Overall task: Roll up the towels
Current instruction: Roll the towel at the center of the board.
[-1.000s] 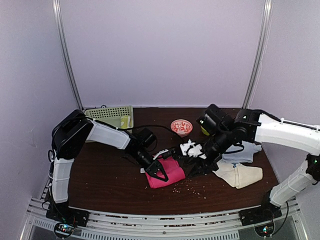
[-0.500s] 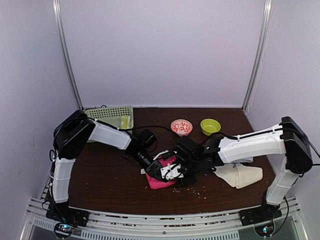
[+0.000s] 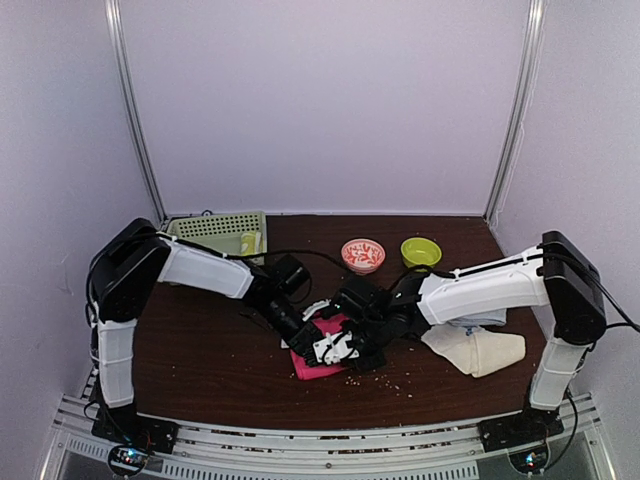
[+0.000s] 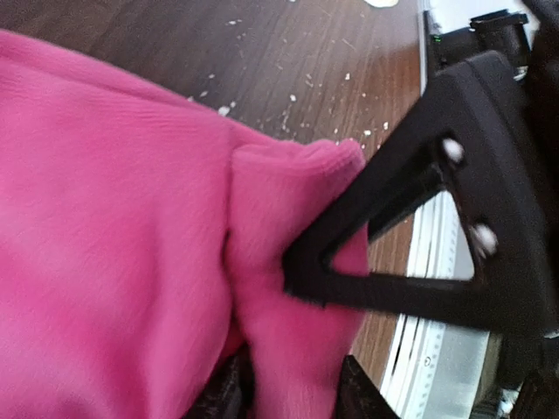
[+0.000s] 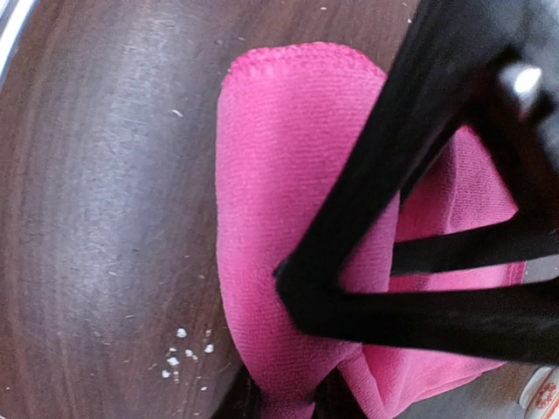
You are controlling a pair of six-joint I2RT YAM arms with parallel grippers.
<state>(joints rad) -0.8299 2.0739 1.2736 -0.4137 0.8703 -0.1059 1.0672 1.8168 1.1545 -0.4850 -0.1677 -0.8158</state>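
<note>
A bright pink towel (image 3: 312, 364) lies bunched at the middle of the table, with both grippers on it. My left gripper (image 3: 306, 336) reaches it from the left. A thick pink fold (image 4: 288, 349) fills the gap of the left gripper (image 4: 293, 394), and I cannot see if the fingers press it. My right gripper (image 3: 346, 346) comes from the right and is shut on a narrow pinch of the pink towel's edge (image 5: 262, 262), at my right gripper (image 5: 288, 403). A cream towel (image 3: 482, 351) lies at the right. A light blue towel (image 3: 490, 321) peeks from under the right arm.
A green basket (image 3: 215, 226) stands at the back left with a yellow towel (image 3: 250, 243) in it. A red patterned bowl (image 3: 362, 254) and a lime bowl (image 3: 420, 251) sit at the back. White crumbs (image 3: 385, 378) dot the wood near the front edge.
The right arm came down onto the pink towel and its jaws closed on the edge. The left gripper's jaws widened around their fold.
</note>
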